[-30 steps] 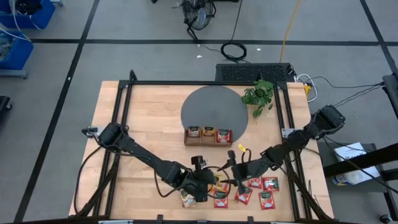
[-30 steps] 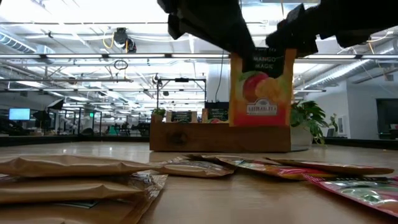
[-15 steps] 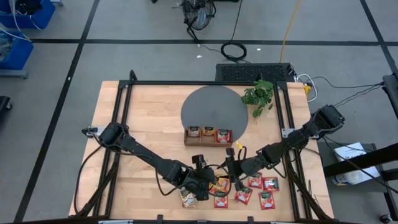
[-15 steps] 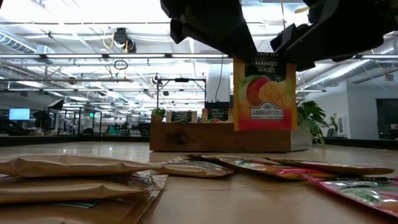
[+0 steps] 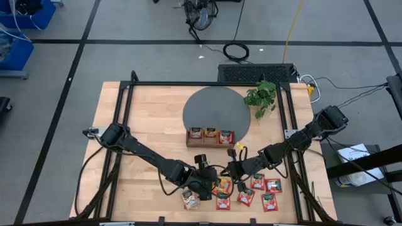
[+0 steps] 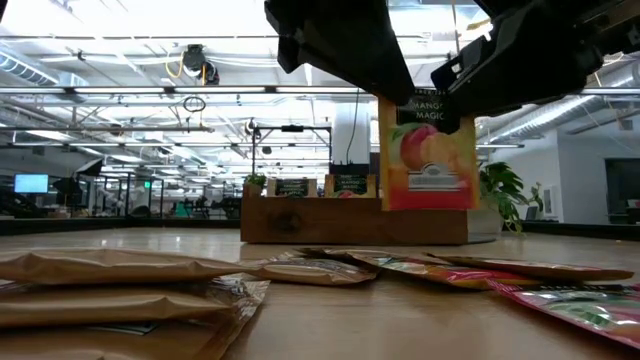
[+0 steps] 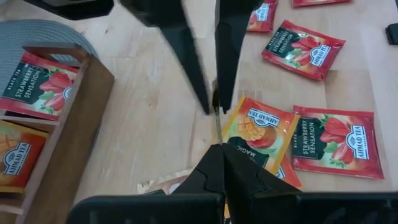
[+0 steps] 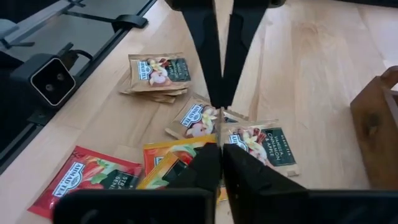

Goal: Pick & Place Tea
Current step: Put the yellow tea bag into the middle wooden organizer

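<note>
Handover mid-air above the worktop [image 5: 144,119]: left hand [image 5: 213,181] and right hand [image 5: 233,176] both pinch one mango sachet [image 6: 428,152]. Next, left likely lets go; right carries it to the tray [image 5: 210,143].

My left gripper [image 6: 395,95] and my right gripper [image 6: 450,95] are both black. The sachet [image 6: 428,150] pinched between them is orange-yellow, printed with a red-and-yellow mango and a dark band across its top with pale lettering. Below my grippers the bench [image 5: 151,135] is pale blond wood with a fine grain. On my right gripper's side lie red sachets [image 5: 269,186] with strawberry prints and dark green label panels. On my left gripper's side lie beige sachets [image 8: 158,68] with dark green panels. Beyond both grippers sits a brown wooden tray [image 5: 210,137] on a plain grey round mat [image 5: 213,110].
</note>
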### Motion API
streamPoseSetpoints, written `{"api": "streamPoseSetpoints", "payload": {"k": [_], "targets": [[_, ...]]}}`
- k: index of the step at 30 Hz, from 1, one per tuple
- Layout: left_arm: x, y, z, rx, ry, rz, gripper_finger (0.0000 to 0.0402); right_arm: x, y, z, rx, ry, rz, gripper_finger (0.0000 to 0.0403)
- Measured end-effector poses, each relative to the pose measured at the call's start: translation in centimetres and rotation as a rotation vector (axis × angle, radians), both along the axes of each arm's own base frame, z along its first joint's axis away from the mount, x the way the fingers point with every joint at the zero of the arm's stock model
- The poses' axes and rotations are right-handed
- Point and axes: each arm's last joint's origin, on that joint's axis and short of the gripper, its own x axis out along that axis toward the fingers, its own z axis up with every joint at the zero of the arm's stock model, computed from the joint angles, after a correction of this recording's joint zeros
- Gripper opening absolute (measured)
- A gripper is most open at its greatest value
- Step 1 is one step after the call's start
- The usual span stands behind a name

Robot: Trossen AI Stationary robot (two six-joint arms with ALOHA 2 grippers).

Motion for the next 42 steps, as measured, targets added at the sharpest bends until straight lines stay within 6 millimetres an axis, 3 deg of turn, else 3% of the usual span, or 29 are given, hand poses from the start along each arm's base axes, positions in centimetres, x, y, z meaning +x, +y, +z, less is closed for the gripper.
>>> {"api": "streamPoseSetpoints", "payload": {"k": [8,16,20,24,33,38,42], "targets": [[0.0,0.0,0.0,0.009,0.004,-0.008,0.0006,0.3,-0.7,-0.1,0.015,0.015,-0.042,0.0001],[-1.5,0.0,2.2,0.012,0.017,-0.021,0.0078,0.7,-1.8,-0.1,0.012,0.019,-0.079,0.0000],[-3.0,-0.9,2.9,-0.002,0.049,-0.014,0.0113,1.0,-2.3,0.0,0.009,0.006,-0.097,0.0000],[-4.8,-3.1,2.5,0.043,0.096,-0.040,0.0130,1.7,-3.8,0.1,-0.010,-0.013,-0.139,0.0000],[-7.8,-6.8,2.5,0.153,0.032,-0.062,0.0122,4.5,-8.6,2.8,-0.140,0.082,-0.250,0.0000],[-8.7,-7.6,2.4,0.164,0.049,-0.076,0.0108,5.6,-10.5,5.0,-0.183,0.127,-0.286,0.0000],[-9.1,-7.8,2.3,0.181,0.051,-0.073,0.0096,5.5,-11.6,5.0,-0.183,0.157,-0.323,0.0000]]}}
